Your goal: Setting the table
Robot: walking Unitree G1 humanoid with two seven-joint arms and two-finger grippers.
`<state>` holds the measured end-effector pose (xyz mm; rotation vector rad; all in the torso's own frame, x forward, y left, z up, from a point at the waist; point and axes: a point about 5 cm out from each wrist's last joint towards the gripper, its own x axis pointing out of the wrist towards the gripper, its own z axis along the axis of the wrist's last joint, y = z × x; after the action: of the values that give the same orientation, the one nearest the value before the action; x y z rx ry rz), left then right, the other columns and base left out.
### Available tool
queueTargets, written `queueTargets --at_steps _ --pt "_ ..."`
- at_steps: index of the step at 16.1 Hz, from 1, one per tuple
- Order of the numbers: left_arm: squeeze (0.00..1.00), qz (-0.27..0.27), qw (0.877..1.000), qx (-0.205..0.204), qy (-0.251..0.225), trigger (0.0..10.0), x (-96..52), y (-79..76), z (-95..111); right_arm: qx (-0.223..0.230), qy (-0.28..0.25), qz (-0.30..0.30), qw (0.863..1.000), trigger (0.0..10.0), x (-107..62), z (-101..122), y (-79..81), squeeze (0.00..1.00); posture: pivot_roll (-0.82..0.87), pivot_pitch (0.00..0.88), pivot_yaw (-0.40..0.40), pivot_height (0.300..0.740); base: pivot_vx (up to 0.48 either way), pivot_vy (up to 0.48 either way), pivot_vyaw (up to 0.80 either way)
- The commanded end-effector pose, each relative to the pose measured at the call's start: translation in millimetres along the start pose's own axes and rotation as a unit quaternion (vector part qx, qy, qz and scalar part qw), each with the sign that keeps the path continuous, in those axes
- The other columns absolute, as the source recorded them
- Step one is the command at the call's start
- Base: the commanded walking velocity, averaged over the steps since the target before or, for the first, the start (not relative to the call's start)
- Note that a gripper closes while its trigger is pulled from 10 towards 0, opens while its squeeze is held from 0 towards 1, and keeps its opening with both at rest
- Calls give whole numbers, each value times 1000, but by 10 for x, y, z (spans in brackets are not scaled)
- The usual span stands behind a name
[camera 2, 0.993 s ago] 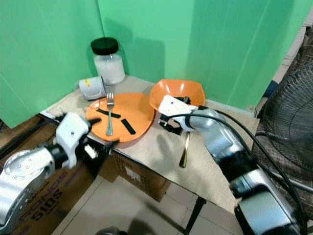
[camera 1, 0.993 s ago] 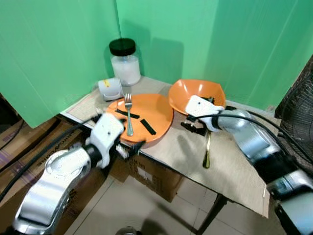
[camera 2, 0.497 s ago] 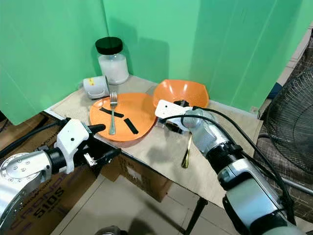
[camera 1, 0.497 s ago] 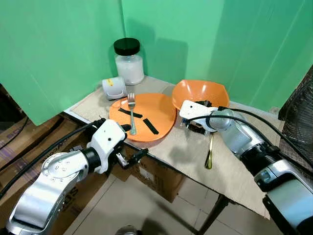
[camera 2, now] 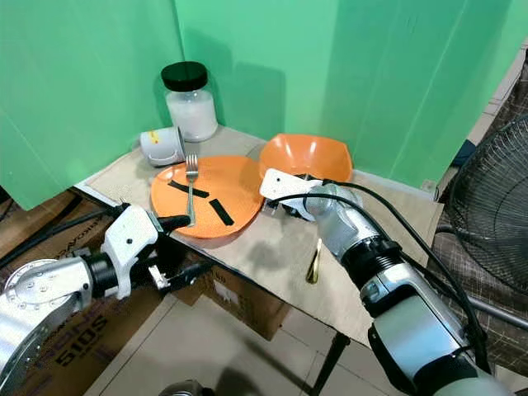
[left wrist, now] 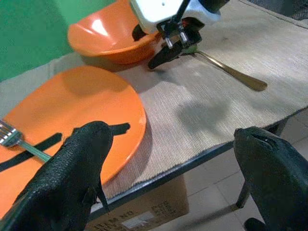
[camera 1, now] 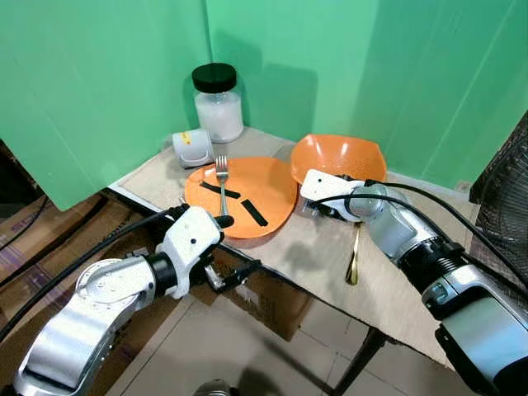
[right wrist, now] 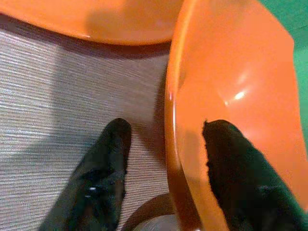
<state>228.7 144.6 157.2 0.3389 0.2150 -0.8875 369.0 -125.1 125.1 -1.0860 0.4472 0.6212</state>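
Green screens back a matted table [camera 1: 313, 256]. In the last second the right gripper [right wrist: 163, 159] has reached the bowl [camera 1: 338, 157], at the plate's [camera 1: 256, 194] 2 o'clock; its parted fingers straddle the rim, ready to clamp. The left gripper [left wrist: 168, 168] hangs released above the edge.

Green backdrop walls [camera 1: 99, 74], tiled floor [camera 1: 247, 355], cardboard boxes [camera 1: 264, 293], black fan [camera 2: 495, 206]

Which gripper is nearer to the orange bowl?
Right. The right gripper straddles the orange bowl rim, fingers open; the left gripper hangs open above the table edge.
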Motion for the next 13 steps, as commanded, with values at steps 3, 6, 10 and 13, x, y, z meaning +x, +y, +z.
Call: queueTargets --at_steps 3,6,10,13 --pt "0 6 1000 -2 -1 10000 -2 -12 -1 -6 -13 -8 1000 0 -36 70 -41 0 113 0 45 740 0 0 0" --pt "0 2 1000 1 0 10000 -3 -16 7 -4 -18 -5 1000 0 -33 97 -28 0 109 0 47 740 0 0 0" --pt "0 6 1000 -3 -2 10000 -1 -15 -2 -6 -32 -7 999 0 -40 148 -44 0 113 0 34 740 0 0 0" --pt "0 8 1000 -3 -2 10000 -3 -9 -1 -7 -39 -8 999 0 -35 176 -35 0 118 0 31 740 0 0 0"
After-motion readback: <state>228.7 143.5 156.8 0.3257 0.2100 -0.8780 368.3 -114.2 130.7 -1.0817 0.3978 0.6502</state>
